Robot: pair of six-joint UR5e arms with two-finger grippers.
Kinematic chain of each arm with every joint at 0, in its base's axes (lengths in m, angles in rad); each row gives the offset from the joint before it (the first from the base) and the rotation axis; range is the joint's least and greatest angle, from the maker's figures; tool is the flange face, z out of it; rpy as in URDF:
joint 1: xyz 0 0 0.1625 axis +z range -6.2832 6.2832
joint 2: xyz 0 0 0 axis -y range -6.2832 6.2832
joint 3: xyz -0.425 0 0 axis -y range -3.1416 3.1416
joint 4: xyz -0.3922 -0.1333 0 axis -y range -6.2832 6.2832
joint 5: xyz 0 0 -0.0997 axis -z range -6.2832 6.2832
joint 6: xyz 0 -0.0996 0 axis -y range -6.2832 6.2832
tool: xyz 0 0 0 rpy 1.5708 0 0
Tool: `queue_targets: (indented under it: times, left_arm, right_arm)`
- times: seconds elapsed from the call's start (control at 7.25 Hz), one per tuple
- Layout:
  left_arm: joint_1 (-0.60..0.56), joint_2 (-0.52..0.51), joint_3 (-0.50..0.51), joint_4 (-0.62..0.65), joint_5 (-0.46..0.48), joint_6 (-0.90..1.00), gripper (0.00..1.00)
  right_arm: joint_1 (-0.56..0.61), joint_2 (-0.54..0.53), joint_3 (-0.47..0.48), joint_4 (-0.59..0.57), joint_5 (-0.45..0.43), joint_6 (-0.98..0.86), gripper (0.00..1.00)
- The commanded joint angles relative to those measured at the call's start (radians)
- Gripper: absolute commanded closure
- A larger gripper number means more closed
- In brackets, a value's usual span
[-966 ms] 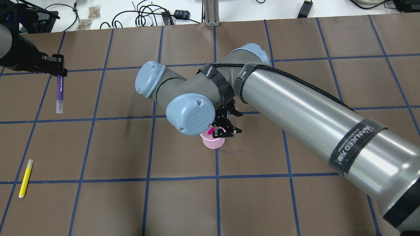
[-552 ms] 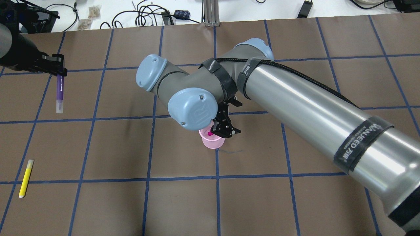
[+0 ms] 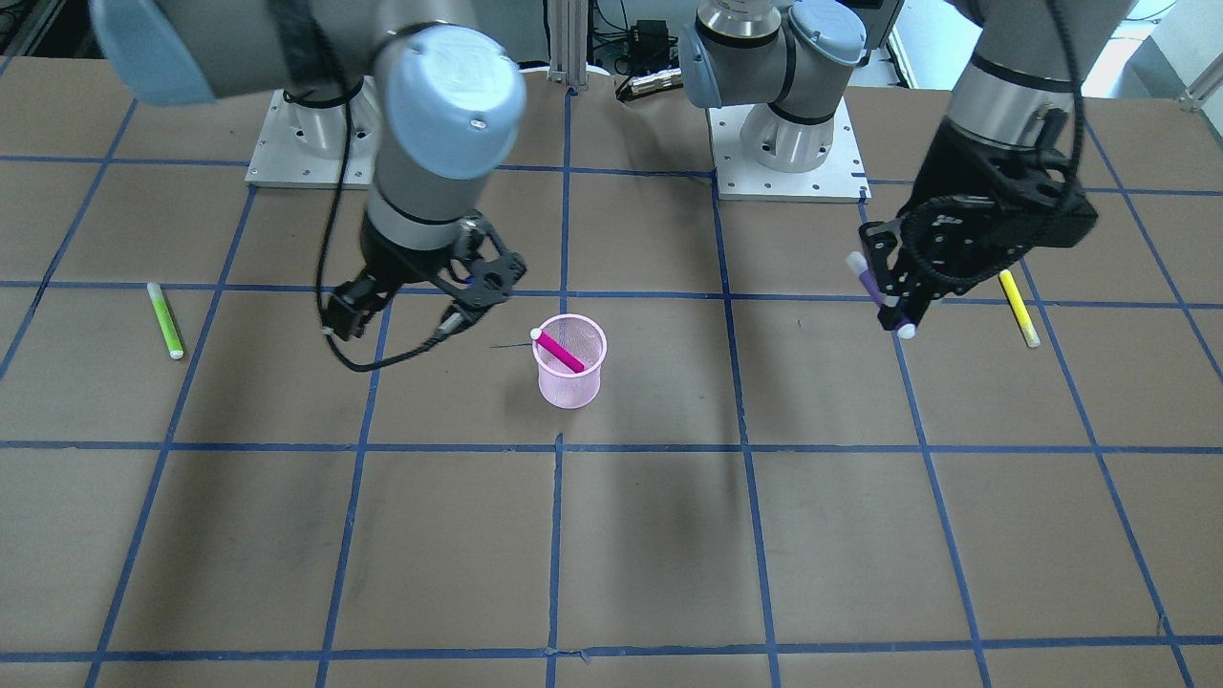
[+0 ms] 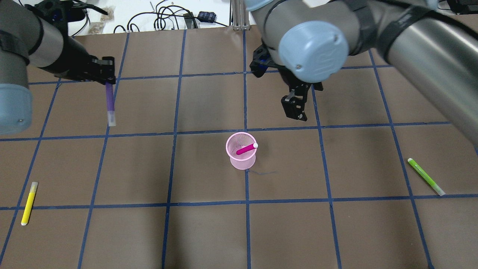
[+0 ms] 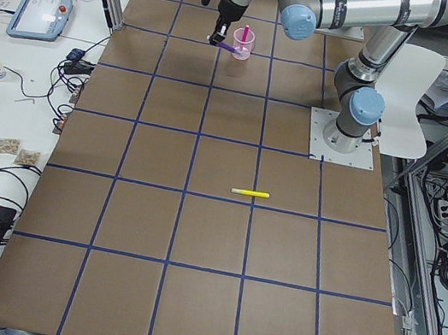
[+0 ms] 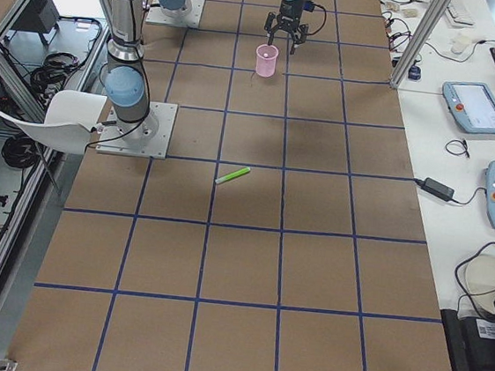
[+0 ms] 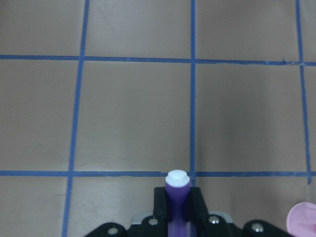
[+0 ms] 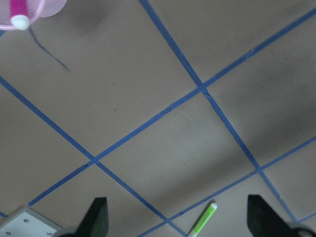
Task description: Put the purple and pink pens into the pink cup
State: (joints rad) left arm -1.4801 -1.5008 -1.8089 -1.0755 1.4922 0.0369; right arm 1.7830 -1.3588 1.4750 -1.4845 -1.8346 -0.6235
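Leaning in the cup (image 4: 242,163), white tip on the rim, the pink pen (image 4: 246,149) looks delivered; the right fingers (image 3: 346,313) hang spread wide and empty nearby. The left fingers (image 4: 109,77) clamp the purple pen (image 4: 109,102) nearly level, well apart from the cup, an attitude not yet suited to dropping it in.

Yellow pen (image 4: 29,203) lies flat, lower left of the overhead view. Green pen (image 4: 425,182) lies far right, and cables (image 4: 168,16) tangle along the top edge.
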Motion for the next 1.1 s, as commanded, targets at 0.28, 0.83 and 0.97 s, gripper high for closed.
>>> queue_targets:
  times: [0.28,0.83,0.97]
  left_arm:
    - [-0.380,-0.055,-0.118,0.263,0.189,-0.517,1.00]
    - [-0.560,-0.136,-0.147,0.430,0.449,-0.761,1.00]
    - [-0.581,-0.174,-0.171,0.521,0.462,-0.808,1.00]
  right_arm:
    - [-0.180,-0.111,0.027,-0.017,0.301,0.444,0.01]
    - [-0.223,-0.180,0.111,-0.204,0.287,0.489,0.00]
    - [-0.261,-0.186,0.111,-0.200,0.296,0.487,0.00]
